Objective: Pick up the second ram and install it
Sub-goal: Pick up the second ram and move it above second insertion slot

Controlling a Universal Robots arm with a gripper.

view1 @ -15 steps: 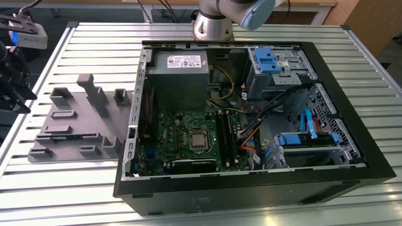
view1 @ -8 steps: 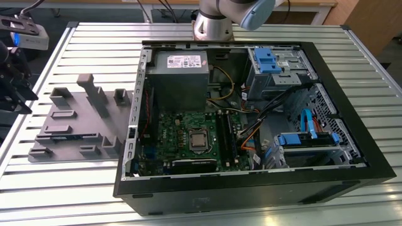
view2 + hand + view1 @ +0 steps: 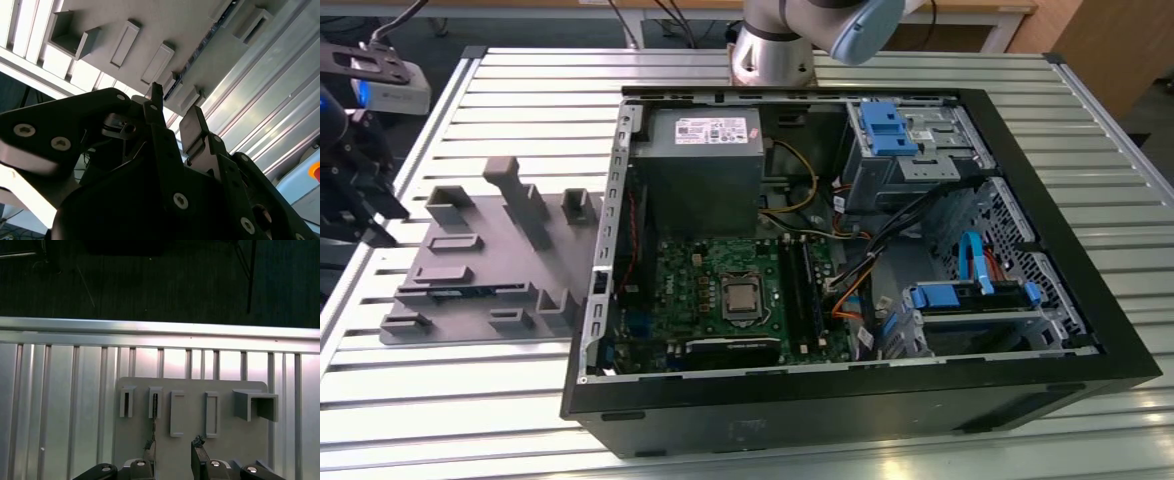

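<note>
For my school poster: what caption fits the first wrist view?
Open gripper hovers above the grey tray on the slatted table.

Black fingers (image 3: 192, 127) apart, grey tray (image 3: 170, 25) beyond

No text can be read anywhere. The white rectangular label (image 3: 710, 130) on the grey metal power supply box (image 3: 698, 180) inside the black computer case (image 3: 854, 415) carries dark print, too small to make out.

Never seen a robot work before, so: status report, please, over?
Pincer open, empty, hovering near grey plastic tray with upright blocks. Long narrow dark ram stick stands edge-up in tray slot, ungripped. Nothing between them.
</note>
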